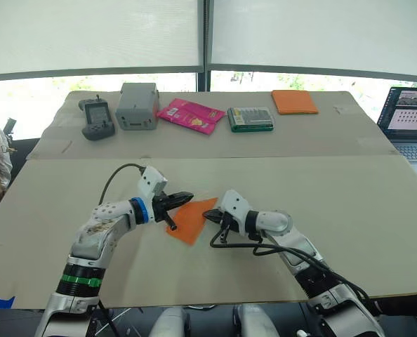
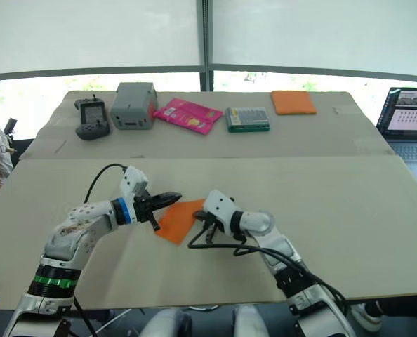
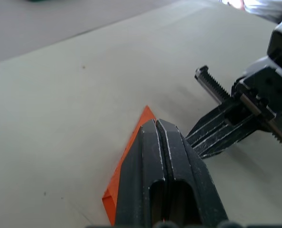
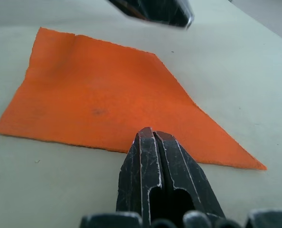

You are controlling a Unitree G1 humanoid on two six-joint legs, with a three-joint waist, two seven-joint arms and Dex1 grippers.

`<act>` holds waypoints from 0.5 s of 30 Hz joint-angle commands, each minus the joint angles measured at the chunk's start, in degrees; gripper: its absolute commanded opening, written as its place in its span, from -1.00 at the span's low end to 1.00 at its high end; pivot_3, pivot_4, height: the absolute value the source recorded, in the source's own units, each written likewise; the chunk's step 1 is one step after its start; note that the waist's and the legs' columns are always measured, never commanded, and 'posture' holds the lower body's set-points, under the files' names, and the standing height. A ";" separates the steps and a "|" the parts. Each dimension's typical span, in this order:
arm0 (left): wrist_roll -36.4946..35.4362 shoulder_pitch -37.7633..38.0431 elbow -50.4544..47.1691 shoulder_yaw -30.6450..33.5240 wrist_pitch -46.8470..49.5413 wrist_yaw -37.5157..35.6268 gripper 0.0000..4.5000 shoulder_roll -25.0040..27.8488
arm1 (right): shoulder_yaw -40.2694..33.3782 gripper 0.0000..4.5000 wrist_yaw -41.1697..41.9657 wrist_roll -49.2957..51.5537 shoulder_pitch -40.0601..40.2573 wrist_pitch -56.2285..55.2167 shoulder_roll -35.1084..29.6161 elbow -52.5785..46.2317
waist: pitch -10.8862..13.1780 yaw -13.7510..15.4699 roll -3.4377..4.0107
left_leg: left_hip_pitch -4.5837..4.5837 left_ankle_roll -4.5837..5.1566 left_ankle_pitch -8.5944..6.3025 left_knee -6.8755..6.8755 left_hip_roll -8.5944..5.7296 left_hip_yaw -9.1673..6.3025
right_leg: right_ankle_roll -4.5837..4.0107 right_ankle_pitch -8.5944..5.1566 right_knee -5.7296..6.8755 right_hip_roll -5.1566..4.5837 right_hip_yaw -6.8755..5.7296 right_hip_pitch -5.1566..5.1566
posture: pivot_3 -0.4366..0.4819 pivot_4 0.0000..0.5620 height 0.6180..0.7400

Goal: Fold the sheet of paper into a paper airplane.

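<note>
Both grippers, left (image 1: 182, 197) and right (image 1: 214, 217), are closed, the right tips apparently touching the folded sheet of paper (image 1: 192, 220) between them, the left tips raised clear of it.

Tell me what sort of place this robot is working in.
Probably a lab or office workspace by a window: two long tables pushed together under drawn roller blinds, an open laptop at the right edge, and a handheld controller and a grey box on the far table.
</note>
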 commanded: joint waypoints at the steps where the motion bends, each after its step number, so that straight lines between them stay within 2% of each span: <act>1: 3.89 -0.16 1.79 -3.32 -1.02 -0.06 -0.99 1.22 | -0.17 -1.00 -0.74 -0.69 0.88 0.63 -0.44 -1.05 | 0.00 0.00 0.00 | 0.00 0.00 0.00 0.00 -0.01 0.00 | 0.00 0.00 0.00 0.00 0.00 0.00 | -0.05 -0.47 1.00; 5: 7.50 1.20 2.97 -7.02 -2.82 0.01 -0.99 1.53 | -1.30 -1.00 -2.02 -0.13 0.87 0.23 -0.02 -1.09 | 0.00 0.09 0.00 | -0.02 0.00 0.00 0.00 -0.01 0.00 | 0.00 0.00 -0.01 0.00 0.00 -0.01 | -0.05 -0.47 1.00; 9: 7.93 2.16 2.53 -7.62 -3.67 0.52 -0.99 0.52 | -1.81 -1.00 -3.80 -0.63 0.16 -0.66 0.16 0.24 | 0.00 0.17 0.00 | 0.02 0.00 0.00 0.01 0.00 -0.01 | 0.00 0.00 0.00 -0.03 0.00 0.04 | -0.05 -0.47 1.00; 15: 8.25 2.85 2.30 -7.39 -3.59 0.55 -0.99 0.49 | -3.21 -1.00 -5.65 -2.04 -3.75 -6.25 -1.38 8.63 | 0.00 0.13 0.00 | 0.13 0.01 0.00 0.01 -0.01 0.00 | 0.00 0.00 0.00 -0.03 0.00 0.14 | -0.05 -0.47 1.00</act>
